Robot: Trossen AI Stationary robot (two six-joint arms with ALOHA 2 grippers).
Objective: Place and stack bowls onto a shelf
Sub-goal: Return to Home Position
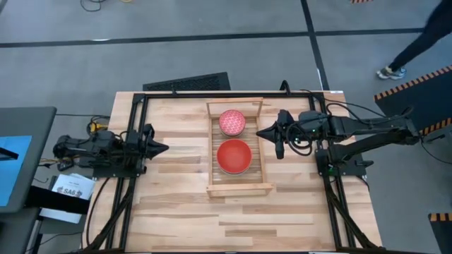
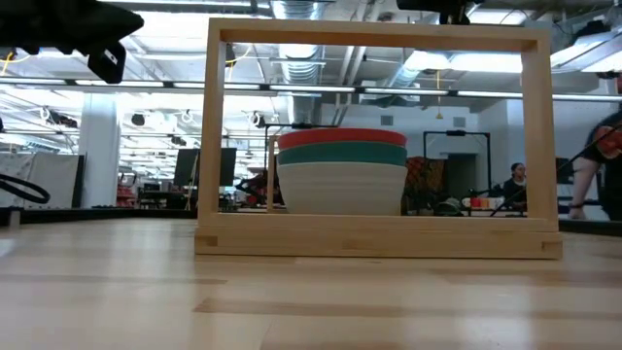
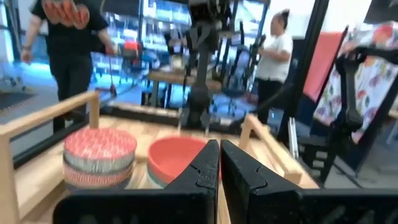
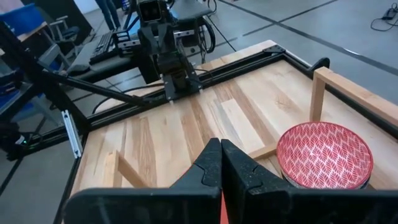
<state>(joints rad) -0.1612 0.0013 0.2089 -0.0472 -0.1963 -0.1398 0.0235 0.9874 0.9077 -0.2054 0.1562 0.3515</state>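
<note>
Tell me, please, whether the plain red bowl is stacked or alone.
Stacked: the plain red bowl sits atop a teal bowl and a white bowl.

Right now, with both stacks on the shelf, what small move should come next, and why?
Probably draw the right gripper back from the shelf toward its base. Its jaws are shut and empty, the red bowl tops its stack, and the left gripper sits parked at the left of the table.

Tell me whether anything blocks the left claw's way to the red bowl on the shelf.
Nothing visible does. Only bare tabletop and the shelf's low slatted base lie between the shut left claw and the red bowl. The shelf has its raised rails at the ends, so the long side facing that claw is open.
</note>
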